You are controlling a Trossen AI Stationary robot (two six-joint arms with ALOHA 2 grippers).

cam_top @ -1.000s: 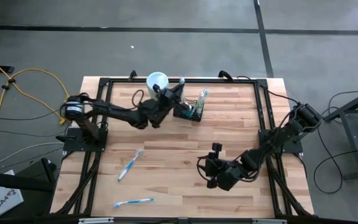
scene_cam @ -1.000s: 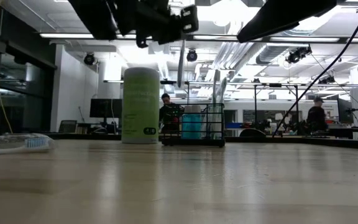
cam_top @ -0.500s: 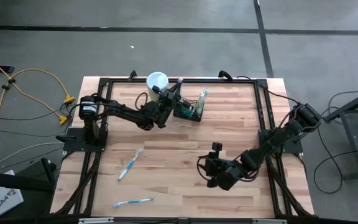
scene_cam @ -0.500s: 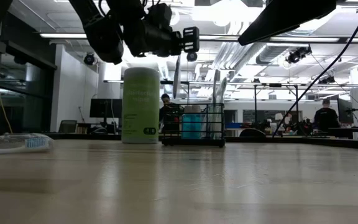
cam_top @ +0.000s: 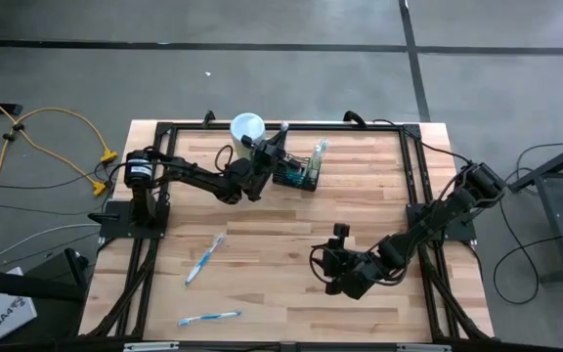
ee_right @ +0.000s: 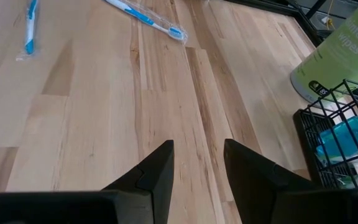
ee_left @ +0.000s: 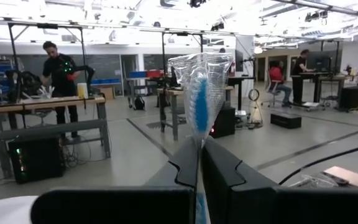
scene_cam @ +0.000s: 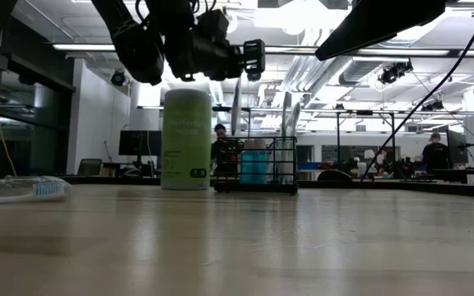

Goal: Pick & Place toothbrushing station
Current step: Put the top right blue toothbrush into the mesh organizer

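Arms: two showing.
Grippers: two, left gripper [cam_top: 280, 137] and right gripper [ee_right: 196, 163].
Caddy [cam_top: 296, 176]: one sitting on table [cam_top: 360, 196].
Canister [cam_top: 247, 127]: one standing.
Loose toothbrushes: two lying, toothbrush [cam_top: 203, 258] and second toothbrush [cam_top: 209, 318].
Wrapped brush [ee_left: 199, 102]: one being held.
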